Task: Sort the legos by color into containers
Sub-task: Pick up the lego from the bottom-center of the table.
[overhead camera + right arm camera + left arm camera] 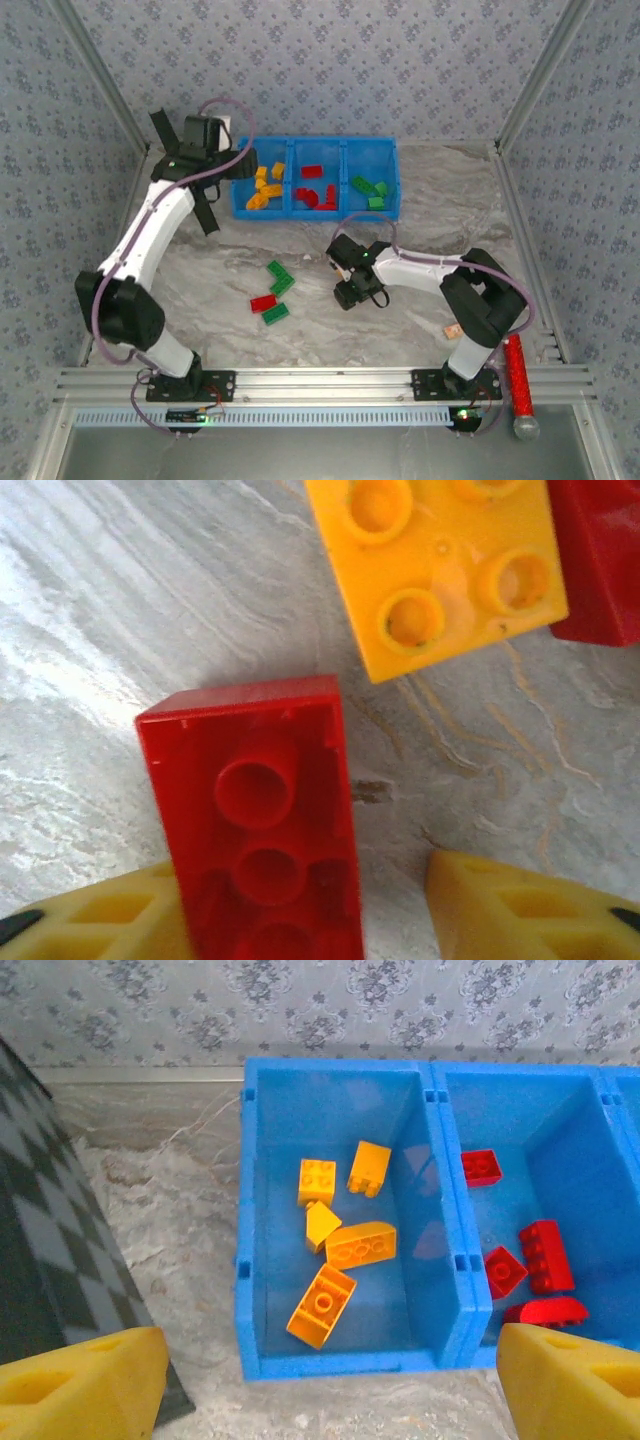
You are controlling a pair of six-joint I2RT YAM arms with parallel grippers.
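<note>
– red brick (255, 820) is lying hollow side up on the marbled table (120, 600), right between the fingers of the right gripper (305, 905).
– is the gripper holding it?
– not as far as i'm seeing. the jaws are standing fairly narrow around it. one pad is sitting against the brick's side, and a strip of table is showing between the brick and the other pad.
– and the long axis?
– it's running straight out from the wrist, along the gap, so the jaws are facing its narrow width. i'm judging that a pinch needs closing, not turning.
– what's lying around it?
– an orange-yellow brick (440, 570) is lying just beyond its far end, apart from it, with a second red brick (600, 560) beside that.
– where is it going?
– the blue bin (300, 213) is sitting beyond the right gripper, with reds in its middle compartment. the left gripper (330, 1380) is hovering wide and empty at the bin's orange-yellow end, so the right arm is the nearer one.
</note>
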